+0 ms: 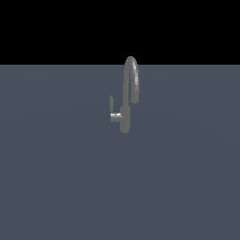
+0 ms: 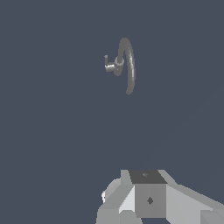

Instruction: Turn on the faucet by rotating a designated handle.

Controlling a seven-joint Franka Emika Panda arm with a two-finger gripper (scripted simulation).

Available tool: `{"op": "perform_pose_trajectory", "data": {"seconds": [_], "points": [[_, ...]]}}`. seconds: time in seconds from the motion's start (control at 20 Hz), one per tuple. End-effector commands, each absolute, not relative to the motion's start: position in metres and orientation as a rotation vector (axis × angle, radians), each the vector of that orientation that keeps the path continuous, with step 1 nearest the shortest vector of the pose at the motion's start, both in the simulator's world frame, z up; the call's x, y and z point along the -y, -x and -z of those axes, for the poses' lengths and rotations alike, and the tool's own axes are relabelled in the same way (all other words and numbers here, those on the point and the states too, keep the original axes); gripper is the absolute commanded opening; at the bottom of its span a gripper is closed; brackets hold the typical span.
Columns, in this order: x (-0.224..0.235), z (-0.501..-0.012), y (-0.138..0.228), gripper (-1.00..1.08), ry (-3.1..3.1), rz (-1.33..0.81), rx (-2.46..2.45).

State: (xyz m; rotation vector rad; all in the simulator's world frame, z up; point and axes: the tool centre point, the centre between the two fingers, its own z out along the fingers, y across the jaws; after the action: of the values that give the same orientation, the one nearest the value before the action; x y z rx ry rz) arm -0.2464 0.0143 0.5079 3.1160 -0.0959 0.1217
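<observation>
The handle (image 1: 111, 104) is a thin flat lever. It stands upright on a short stub on the exterior view's left of the faucet (image 1: 125, 115) post. The spout (image 1: 132, 77) bends high over the post. The faucet stands on the grey desk (image 1: 56, 178). The tool (image 2: 131, 216) is well apart from the faucet, and its opening cannot be made out.

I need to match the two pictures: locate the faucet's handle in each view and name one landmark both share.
Exterior view: the handle is a thin lever standing up from a short stub on the exterior view's left of the post, near the picture's centre.
Wrist view: the handle shows small, beside the post, far from the gripper.
Shared landmark: the arched spout.
</observation>
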Motion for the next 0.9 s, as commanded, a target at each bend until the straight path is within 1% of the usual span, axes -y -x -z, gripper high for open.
{"op": "perform_pose_trajectory", "data": {"seconds": [0.0, 0.35, 0.85], "points": [[-0.019, -0.519, 0.246, -1.00, -3.108, -0.176, 0.151], [-0.040, -0.557, 0.246, -1.00, -3.054, -0.385, 0.365], [-0.092, -0.604, 0.238, -1.00, -2.895, -0.698, 0.688]]}}
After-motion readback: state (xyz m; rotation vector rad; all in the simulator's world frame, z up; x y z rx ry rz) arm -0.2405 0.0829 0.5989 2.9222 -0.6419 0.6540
